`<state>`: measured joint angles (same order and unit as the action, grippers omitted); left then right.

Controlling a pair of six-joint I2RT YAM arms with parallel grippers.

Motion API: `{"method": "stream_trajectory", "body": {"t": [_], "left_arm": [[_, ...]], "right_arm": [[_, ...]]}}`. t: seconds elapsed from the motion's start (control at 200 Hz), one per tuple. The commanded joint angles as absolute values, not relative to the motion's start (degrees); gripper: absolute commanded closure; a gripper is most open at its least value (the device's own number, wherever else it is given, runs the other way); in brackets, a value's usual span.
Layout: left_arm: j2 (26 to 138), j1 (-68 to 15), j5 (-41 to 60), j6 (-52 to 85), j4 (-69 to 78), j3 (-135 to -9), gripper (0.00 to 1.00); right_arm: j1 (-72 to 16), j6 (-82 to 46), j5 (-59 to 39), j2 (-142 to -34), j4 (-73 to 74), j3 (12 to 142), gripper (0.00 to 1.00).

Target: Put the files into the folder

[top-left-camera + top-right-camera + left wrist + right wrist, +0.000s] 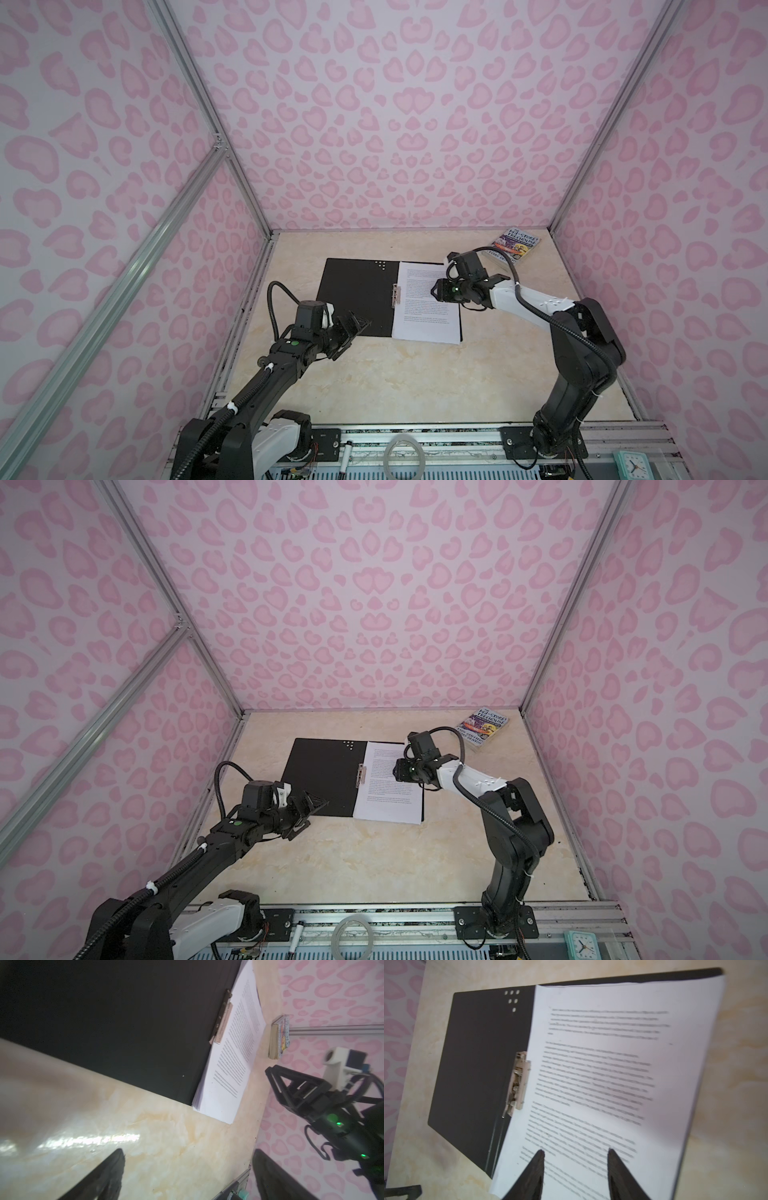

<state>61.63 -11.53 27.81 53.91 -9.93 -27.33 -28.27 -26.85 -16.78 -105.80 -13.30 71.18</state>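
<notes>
The folder (353, 295) (324, 775) lies open on the table with its black inside up and a metal clip (519, 1082) at the spine. The files (424, 307) (390, 787) (612, 1064), a stack of white printed sheets, rest on its right half. My right gripper (434, 291) (392, 771) (576, 1151) hovers over the files, its jaws apart with nothing between them. My left gripper (353, 336) (313, 816) (189, 1153) stands wide open and empty by the folder's near left corner. In the left wrist view the folder (124, 1022) and files (234, 1053) both show.
A small colourful paperback book (513, 249) (484, 731) (279, 1036) lies at the back right corner. On the front rail sit a tape roll (405, 457), a marker (343, 453) and a teal clock (631, 465). Pink patterned walls close three sides.
</notes>
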Motion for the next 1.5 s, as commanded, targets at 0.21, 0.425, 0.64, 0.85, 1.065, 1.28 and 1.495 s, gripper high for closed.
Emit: {"method": "stream_trajectory", "body": {"t": [0.21, 0.425, 0.64, 0.85, 1.065, 1.28, 1.495], "left_arm": [[64.51, -11.45, 28.29, 60.52, 4.74, -20.05, 0.03], [64.03, -11.51, 26.81, 66.13, 14.67, -15.17, 0.03], [58.80, -11.45, 24.03, 65.87, 12.62, -14.85, 0.04], [58.65, -11.44, 23.22, 65.95, 12.33, -14.25, 0.04], [62.64, -12.39, 24.70, 66.83, 15.88, -14.10, 0.04], [66.08, -14.87, 22.67, 71.43, 22.54, -11.15, 0.03], [66.66, -19.82, 17.33, 74.62, 26.06, -10.57, 0.03]], "right_arm": [[-37.94, -30.96, -9.33, -127.48, -27.14, 100.06, 0.61], [-40.55, -32.78, -5.30, -134.91, -34.42, 110.14, 0.68], [-41.31, -33.13, -4.00, -138.16, -37.33, 113.98, 0.71], [-42.01, -33.45, -0.71, -141.06, -41.72, 118.24, 0.81], [-42.19, -34.58, 1.33, -144.46, -46.20, 123.01, 0.89], [-41.78, -37.39, -0.68, -142.47, -45.56, 123.05, 0.97], [-40.87, -40.41, -3.95, -138.52, -43.32, 121.49, 1.00]]}}
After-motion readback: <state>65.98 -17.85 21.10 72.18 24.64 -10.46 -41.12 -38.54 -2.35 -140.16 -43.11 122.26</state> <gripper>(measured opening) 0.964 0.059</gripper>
